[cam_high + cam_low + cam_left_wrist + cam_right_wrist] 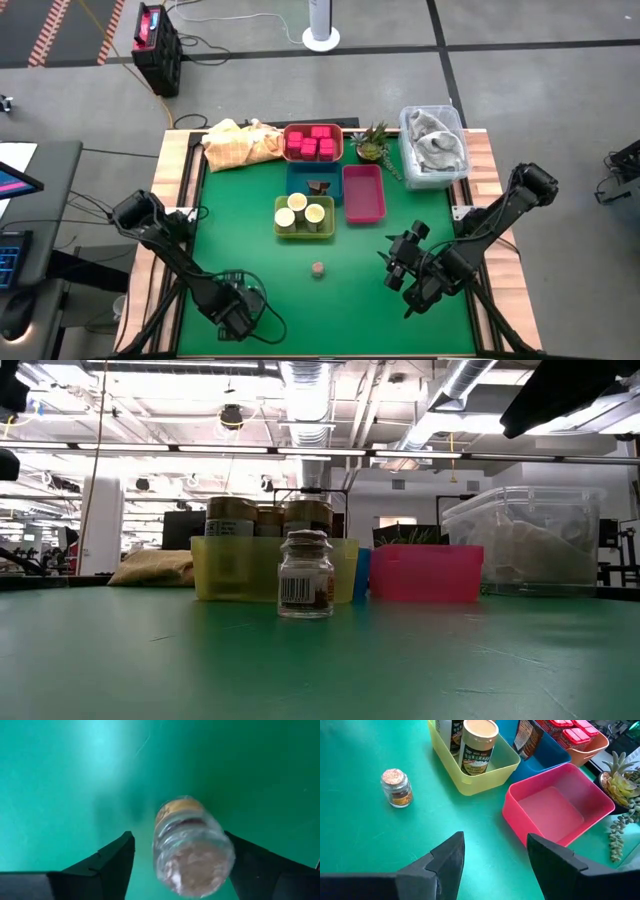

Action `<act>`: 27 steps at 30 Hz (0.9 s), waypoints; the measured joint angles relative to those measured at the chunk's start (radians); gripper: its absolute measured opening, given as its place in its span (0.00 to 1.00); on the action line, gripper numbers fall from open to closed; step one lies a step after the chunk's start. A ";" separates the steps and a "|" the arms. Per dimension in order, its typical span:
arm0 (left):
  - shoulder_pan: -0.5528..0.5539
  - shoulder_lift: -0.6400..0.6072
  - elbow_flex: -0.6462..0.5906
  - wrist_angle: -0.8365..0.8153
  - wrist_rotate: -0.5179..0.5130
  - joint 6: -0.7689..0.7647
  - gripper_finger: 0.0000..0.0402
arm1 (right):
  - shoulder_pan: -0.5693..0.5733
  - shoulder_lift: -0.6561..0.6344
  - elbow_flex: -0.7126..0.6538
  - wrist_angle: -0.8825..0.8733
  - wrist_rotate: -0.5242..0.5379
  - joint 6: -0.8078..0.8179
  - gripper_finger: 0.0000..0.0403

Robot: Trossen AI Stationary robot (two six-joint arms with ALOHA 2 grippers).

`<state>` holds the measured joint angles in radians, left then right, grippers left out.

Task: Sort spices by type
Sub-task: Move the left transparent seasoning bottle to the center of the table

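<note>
Straddling a small jar (192,847), the left pincer (180,862) stands spread, right pincer (495,855) released

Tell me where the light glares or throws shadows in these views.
Left wrist view: a pale sheen on the green mat and a soft shadow beside the small jar. Low view: ceiling lights blaze behind the yellow tray, backlighting the standing jar. High view: even light, no glare.
</note>
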<state>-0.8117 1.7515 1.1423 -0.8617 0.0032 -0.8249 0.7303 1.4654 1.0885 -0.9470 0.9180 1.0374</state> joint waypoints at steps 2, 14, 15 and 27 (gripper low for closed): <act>0.006 0.000 0.000 0.002 -0.004 0.001 0.61 | -0.001 0.000 0.000 0.000 0.000 0.000 0.61; 0.113 0.000 0.000 0.017 -0.009 0.114 0.46 | -0.008 0.000 0.000 0.000 0.000 0.000 0.61; 0.134 0.000 0.000 0.025 -0.009 0.134 0.46 | -0.012 0.000 0.000 0.000 0.000 0.000 0.61; 0.400 0.000 0.000 0.164 -0.022 0.360 0.47 | -0.027 0.000 0.000 0.009 0.000 -0.010 0.61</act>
<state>-0.4116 1.7515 1.1427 -0.6981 -0.0186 -0.4649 0.7035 1.4654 1.0885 -0.9382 0.9180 1.0270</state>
